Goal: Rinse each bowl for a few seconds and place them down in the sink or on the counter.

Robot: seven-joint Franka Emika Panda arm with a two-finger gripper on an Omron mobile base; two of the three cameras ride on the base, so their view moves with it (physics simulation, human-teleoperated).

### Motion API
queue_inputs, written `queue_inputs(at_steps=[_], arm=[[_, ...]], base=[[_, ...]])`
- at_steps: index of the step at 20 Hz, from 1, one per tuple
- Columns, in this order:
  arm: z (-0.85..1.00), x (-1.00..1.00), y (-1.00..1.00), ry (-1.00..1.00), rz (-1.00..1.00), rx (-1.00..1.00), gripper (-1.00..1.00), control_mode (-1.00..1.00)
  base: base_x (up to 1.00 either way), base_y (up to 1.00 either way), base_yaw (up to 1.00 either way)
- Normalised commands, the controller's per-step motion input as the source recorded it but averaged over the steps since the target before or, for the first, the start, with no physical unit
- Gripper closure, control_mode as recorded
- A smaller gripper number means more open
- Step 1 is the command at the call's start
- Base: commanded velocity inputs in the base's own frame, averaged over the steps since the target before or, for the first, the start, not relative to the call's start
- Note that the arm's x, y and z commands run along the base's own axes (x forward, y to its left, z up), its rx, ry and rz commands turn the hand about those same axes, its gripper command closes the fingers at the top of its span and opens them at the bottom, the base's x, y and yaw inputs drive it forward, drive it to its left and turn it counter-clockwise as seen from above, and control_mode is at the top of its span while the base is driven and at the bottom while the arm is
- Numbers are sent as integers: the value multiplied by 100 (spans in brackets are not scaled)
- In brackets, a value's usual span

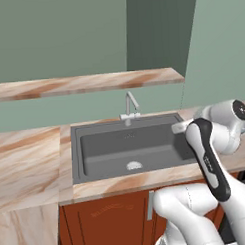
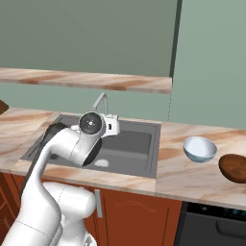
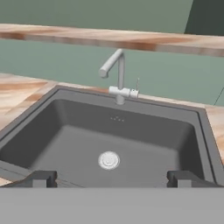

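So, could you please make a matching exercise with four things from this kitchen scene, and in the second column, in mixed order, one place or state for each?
Things:
1. pale blue-grey bowl
2. faucet
3. gripper
4. drain

Places or states:
A. open, holding nothing, facing the sink
B. on the counter, right of the sink
C. in the floor of the basin
D. at the back rim of the sink, below the shelf

Pairs: 1-B, 2-D, 3-A, 4-C
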Motion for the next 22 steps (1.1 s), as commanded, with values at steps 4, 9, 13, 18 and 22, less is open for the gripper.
queue_inputs(at_steps=[4,9,13,18,22], arm=[[-9,15,-2,-18,4,0,-100,-100],[-8,19,-4,-15,2,0,-100,-100],[-8,20,-7,-12,1,0,-100,-100],[-2,23,-1,-8,3,4,-100,-100],[0,20,0,-8,4,4,-100,-100]], base=[[0,0,0],[0,0,0],[0,0,0],[0,0,0],[0,0,0]])
